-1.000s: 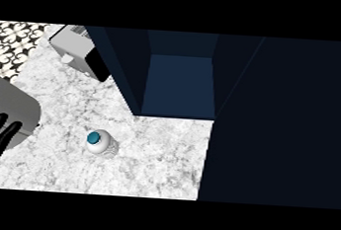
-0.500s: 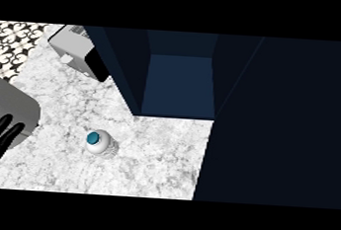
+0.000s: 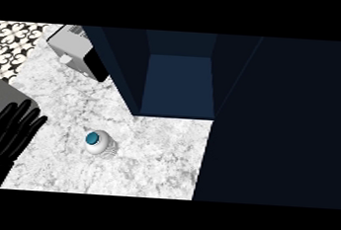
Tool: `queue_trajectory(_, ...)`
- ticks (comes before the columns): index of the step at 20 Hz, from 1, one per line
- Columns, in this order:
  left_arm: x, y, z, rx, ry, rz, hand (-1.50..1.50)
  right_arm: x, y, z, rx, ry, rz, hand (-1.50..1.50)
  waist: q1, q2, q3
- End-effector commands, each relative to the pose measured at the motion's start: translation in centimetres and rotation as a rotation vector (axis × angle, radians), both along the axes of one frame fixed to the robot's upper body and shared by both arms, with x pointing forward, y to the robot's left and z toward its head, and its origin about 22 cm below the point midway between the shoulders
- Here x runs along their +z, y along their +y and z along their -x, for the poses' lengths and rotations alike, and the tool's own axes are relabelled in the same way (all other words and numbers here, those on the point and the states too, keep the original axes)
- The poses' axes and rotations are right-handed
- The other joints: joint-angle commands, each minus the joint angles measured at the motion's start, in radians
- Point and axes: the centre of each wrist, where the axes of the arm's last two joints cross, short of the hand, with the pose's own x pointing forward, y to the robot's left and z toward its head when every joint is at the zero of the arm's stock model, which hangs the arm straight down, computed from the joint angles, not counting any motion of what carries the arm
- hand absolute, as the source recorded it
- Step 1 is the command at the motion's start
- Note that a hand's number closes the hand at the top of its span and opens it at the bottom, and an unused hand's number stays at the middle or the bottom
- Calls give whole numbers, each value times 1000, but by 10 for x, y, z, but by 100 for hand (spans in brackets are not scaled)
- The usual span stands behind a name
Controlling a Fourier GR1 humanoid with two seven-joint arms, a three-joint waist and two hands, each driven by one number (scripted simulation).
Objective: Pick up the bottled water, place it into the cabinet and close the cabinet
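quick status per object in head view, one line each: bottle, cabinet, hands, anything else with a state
bottled water: upright on the marble counter, teal cap on, not held.
cabinet: open, dark blue interior showing, nothing visible inside.
left hand: open, fingers straight, at the view's left edge, apart from the bottle.
right hand: not in view.
grey appliance: on the counter at top left, untouched; its kind is unclear.

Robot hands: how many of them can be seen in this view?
1. The left hand shows at the view's left edge, fingers straight, resting over the counter, left of the water bottle. The right hand does not show; it may be outside the view.
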Motion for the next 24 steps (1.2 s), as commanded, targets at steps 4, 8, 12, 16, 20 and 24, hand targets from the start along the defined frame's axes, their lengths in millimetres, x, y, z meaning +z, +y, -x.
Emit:
queue_trajectory(4,-42,9,-29,29,60,-4,-150,14,0,15,-39,-62,42,-150,-5,1,0)
queue_trajectory(8,-63,3,-34,37,107,-29,-150,14,9,12,-54,-52,36,-150,-1,0,0)
queue_trajectory(12,-92,12,-43,41,152,-48,-150,22,-8,26,-34,-52,48,-150,-6,0,0)
queue_trajectory(16,-132,14,-45,42,188,-66,-150,28,-7,26,-48,-43,28,-150,-9,1,-1)
queue_trajectory(20,-165,13,-35,32,220,-53,-150,9,-3,12,-53,-55,56,-150,-6,1,0)
queue_trajectory(24,-172,18,-62,35,212,-33,-150,23,-3,24,-46,-46,52,-150,-10,1,-1)
